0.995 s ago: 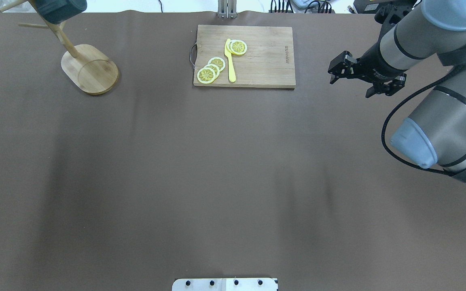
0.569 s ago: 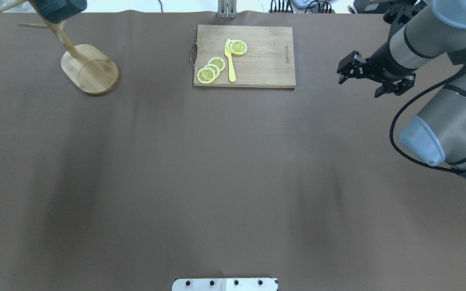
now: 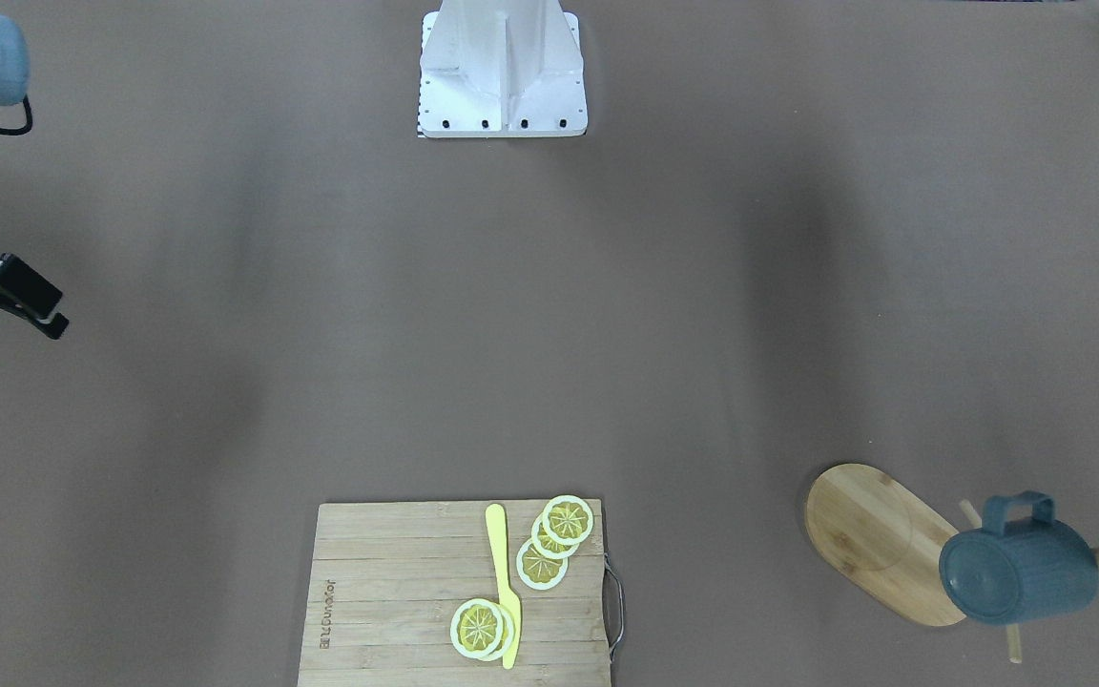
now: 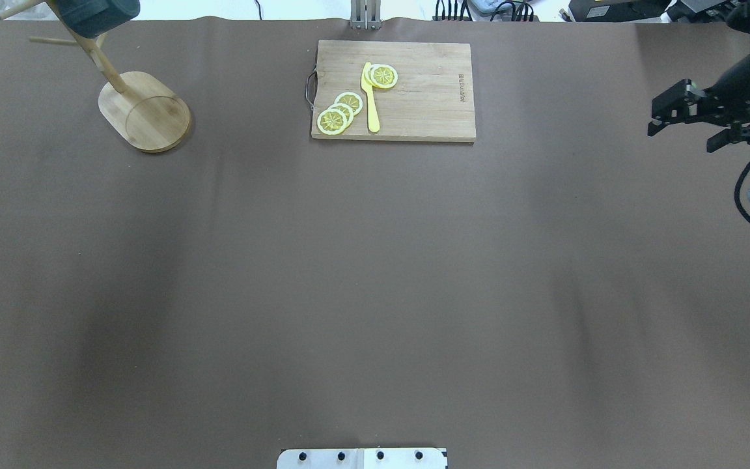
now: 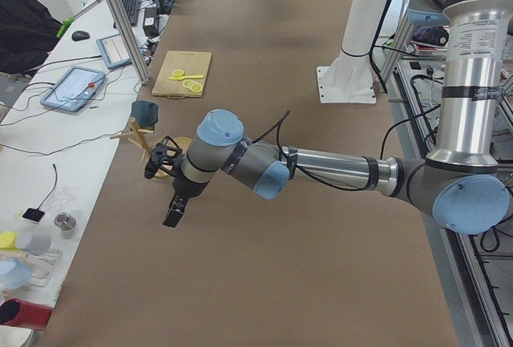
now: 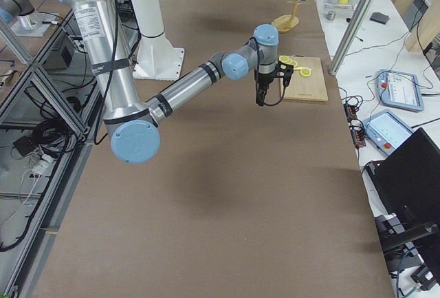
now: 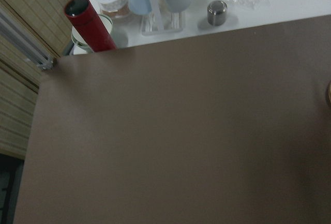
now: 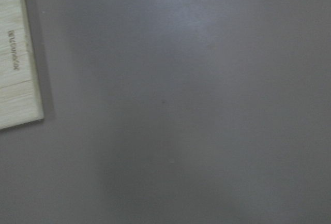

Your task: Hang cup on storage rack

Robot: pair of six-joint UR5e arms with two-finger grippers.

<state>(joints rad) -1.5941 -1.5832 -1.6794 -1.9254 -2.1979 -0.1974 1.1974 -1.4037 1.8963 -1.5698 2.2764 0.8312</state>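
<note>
Mug [image 3: 1017, 572] is up on the bamboo mug tree [image 3: 869, 539], tipped on its side above the oval base, well to my left of the bamboo cutting board [image 3: 397, 592]. Can't make out which peg carries it. My right pincer [image 4: 682, 137] is released, fingers spread, over bare table well to the right of that board. My left pincer [image 5: 163, 187] shows only from the side camera, farther from the board than the tree; it's open. On the board: lemon slices [image 4: 342, 111] and a yellow knife [image 4: 370, 98].
</note>
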